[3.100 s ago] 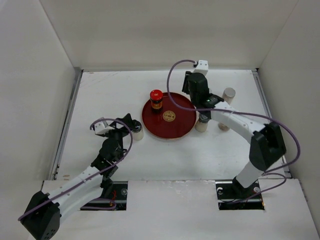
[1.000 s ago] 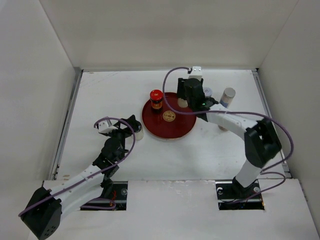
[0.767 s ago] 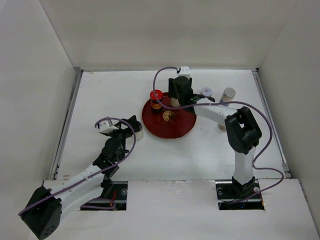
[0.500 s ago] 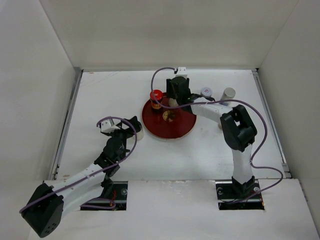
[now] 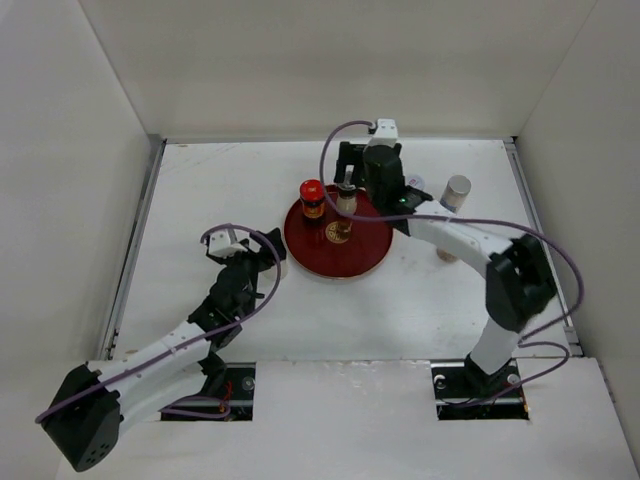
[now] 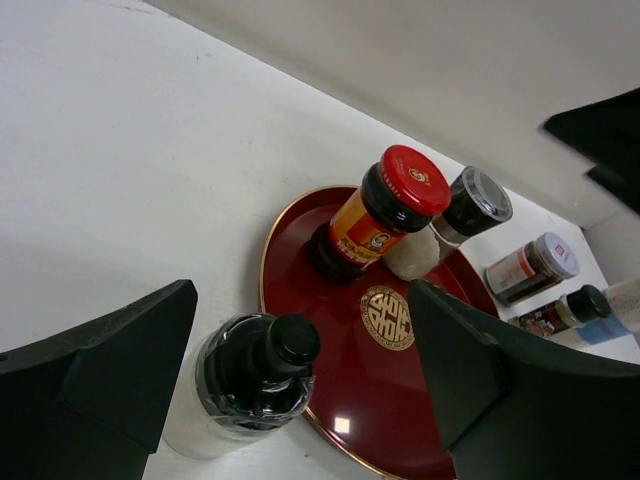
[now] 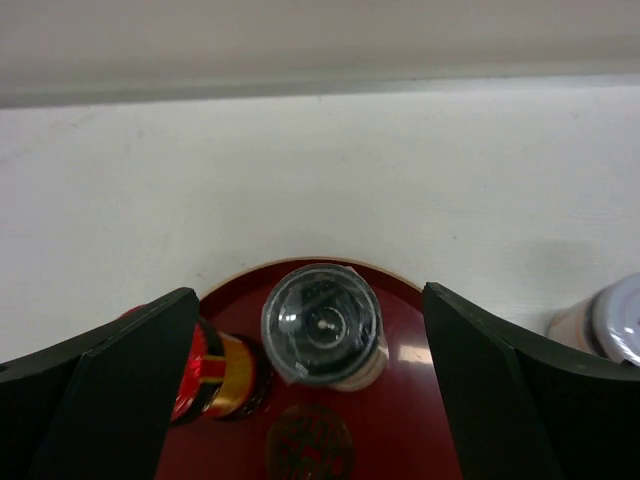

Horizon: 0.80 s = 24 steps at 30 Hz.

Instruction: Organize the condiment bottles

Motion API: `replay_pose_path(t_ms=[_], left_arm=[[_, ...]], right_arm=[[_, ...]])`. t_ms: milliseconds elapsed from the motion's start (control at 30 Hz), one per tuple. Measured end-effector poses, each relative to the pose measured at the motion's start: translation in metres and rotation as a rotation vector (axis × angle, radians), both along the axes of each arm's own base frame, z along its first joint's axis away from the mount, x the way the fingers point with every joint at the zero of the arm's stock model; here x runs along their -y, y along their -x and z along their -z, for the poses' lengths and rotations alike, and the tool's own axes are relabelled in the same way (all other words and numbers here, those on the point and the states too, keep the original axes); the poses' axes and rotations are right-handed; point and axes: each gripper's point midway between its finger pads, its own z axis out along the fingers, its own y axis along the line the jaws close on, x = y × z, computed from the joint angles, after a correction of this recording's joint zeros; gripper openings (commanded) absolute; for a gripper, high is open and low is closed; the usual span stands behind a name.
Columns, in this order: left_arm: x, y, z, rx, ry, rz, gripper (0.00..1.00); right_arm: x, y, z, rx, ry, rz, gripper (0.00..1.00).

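A round red tray [image 5: 350,255] holds a red-capped jar [image 5: 312,198] and a clear-capped shaker [image 5: 347,201] side by side at its far edge. My right gripper [image 5: 362,178] hovers open above that shaker [image 7: 322,327], its fingers wide apart and off it. Left of the tray stands a black-capped bottle [image 6: 250,378] on the table, touching the tray's rim. My left gripper [image 6: 302,292] is open, straddling this bottle [image 5: 279,266] without touching it. More condiment bottles stand right of the tray: a grey-capped one [image 5: 457,188] and one by the right arm [image 5: 415,184].
Another bottle [image 5: 446,254] stands half hidden under the right forearm. In the left wrist view a silver-capped jar [image 6: 532,267] and a small black-capped bottle [image 6: 572,307] stand beyond the tray. White walls [image 5: 80,150] enclose the table on three sides.
My right gripper carried the shaker from the right onto the tray beside the red-capped jar, opened and drew back. My left gripper edged forward over the black-capped bottle.
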Motion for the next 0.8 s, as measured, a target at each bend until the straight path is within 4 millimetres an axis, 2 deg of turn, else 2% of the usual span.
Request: replay_pose_path(t_ms=[67,133,167,200,233,300,333,367,433,500,567,633,800], left_arm=[[0.002,-0.001,-0.004,-0.014,-0.019,0.002,0.86],[0.001,-0.003,-0.005,-0.044,-0.049,-0.003,0.87],[0.0,-0.003,-0.004,-0.064,-0.069,-0.007,0.88],[0.0,-0.004,-0.003,-0.084,-0.086,-0.008,0.89],[0.0,-0.005,-0.001,-0.108,-0.109,-0.009,0.9],[0.003,-0.007,0.004,-0.157,-0.151,0.0,0.9],[0.004,-0.007,0.007,-0.183,-0.172,0.006,0.91],[0.006,-0.008,0.012,-0.207,-0.192,0.013,0.91],[0.007,-0.007,0.024,-0.265,-0.237,0.024,0.91],[0.007,-0.005,0.037,-0.321,-0.283,0.03,0.91],[0.006,-0.005,0.046,-0.368,-0.322,0.03,0.9],[0.006,-0.004,0.053,-0.4,-0.349,0.03,0.9],[0.007,-0.006,0.063,-0.447,-0.389,0.029,0.88]], right_arm=[[0.013,0.02,-0.034,0.056,-0.048,0.002,1.0],[0.028,0.043,-0.059,0.107,-0.098,0.003,1.0],[0.035,0.056,-0.066,0.129,-0.125,0.003,0.98],[0.042,0.068,-0.068,0.141,-0.143,0.002,0.88],[0.047,0.081,-0.064,0.145,-0.158,-0.001,0.69],[0.055,0.102,-0.042,0.123,-0.16,-0.01,0.44],[0.058,0.112,-0.025,0.097,-0.153,-0.016,0.37],[0.06,0.12,-0.008,0.07,-0.14,-0.022,0.35],[0.063,0.139,0.026,0.009,-0.108,-0.039,0.41],[0.063,0.153,0.047,-0.027,-0.094,-0.058,0.61],[0.062,0.165,0.058,-0.041,-0.091,-0.078,0.8],[0.061,0.17,0.06,-0.035,-0.104,-0.089,0.84],[0.059,0.172,0.058,-0.01,-0.143,-0.097,0.85]])
